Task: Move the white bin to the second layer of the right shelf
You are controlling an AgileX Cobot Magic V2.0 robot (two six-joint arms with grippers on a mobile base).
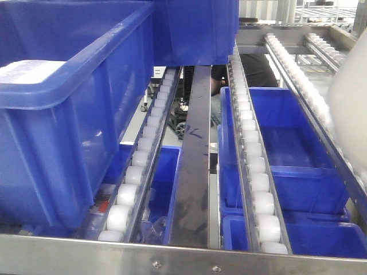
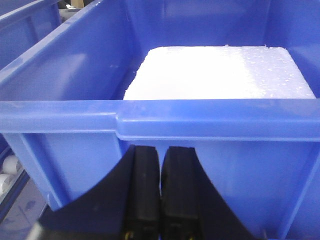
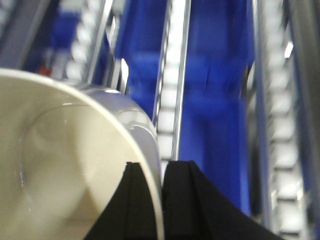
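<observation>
The white bin (image 3: pixel 60 165) is a glossy cream tub that fills the lower left of the right wrist view. My right gripper (image 3: pixel 156 165) is shut on its wall, with one finger inside the mouth and the other outside. In the front view the white bin (image 1: pixel 347 109) shows as a pale blur at the right edge, above the roller rails of the right shelf second layer (image 1: pixel 252 166). Those white rollers (image 3: pixel 167 100) run beneath the bin. My left gripper (image 2: pixel 161 149) is shut on nothing, close in front of a blue crate's (image 2: pixel 200 120) wall.
The large blue crate (image 1: pixel 63 114) on the left rails holds a white foam block (image 2: pixel 220 72). Another blue crate (image 1: pixel 195 28) sits further back. More blue crates (image 1: pixel 292 149) lie on the level below the rails. A steel front bar (image 1: pixel 183 258) edges the rack.
</observation>
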